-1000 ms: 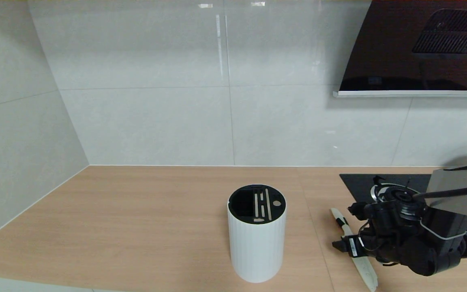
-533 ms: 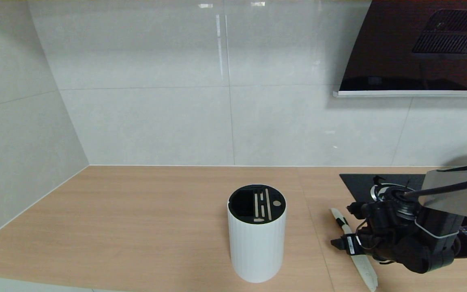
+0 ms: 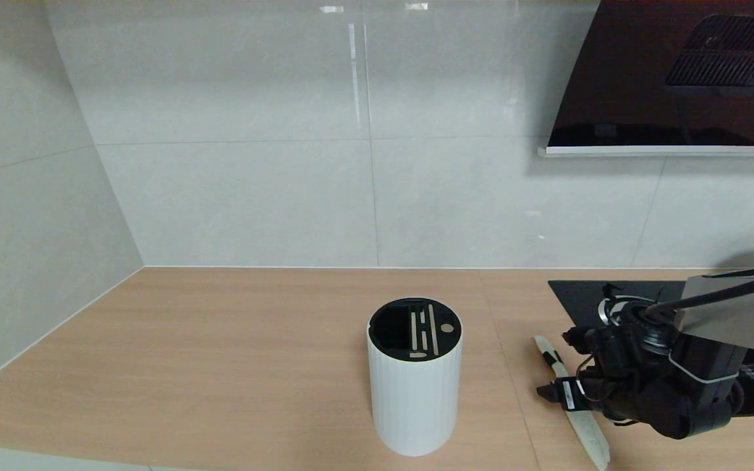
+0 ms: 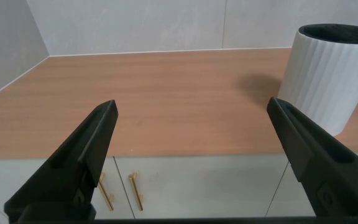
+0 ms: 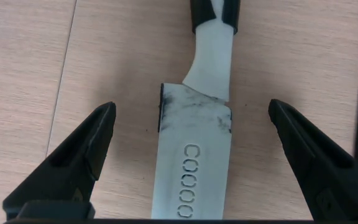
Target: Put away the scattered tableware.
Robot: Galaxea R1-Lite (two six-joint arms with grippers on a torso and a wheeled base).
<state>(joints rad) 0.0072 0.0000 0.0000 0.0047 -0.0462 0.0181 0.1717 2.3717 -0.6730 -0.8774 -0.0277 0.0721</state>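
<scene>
On the wooden bench point(image 3: 252, 353), a white knife point(image 3: 588, 433) lies flat to the right of the white ribbed holder point(image 3: 415, 386), just beside a black cooktop point(image 3: 580, 294). The right claw point(image 3: 560, 366) hangs directly above the knife, its fingers spread wide, one on each side of the blade point(image 5: 196, 146) near where it meets the handle, gripping nothing. The left claw point(image 4: 191, 106) is also wide apart and empty, by the bench's front edge, with the holder point(image 4: 331, 74) standing off to one side.
</scene>
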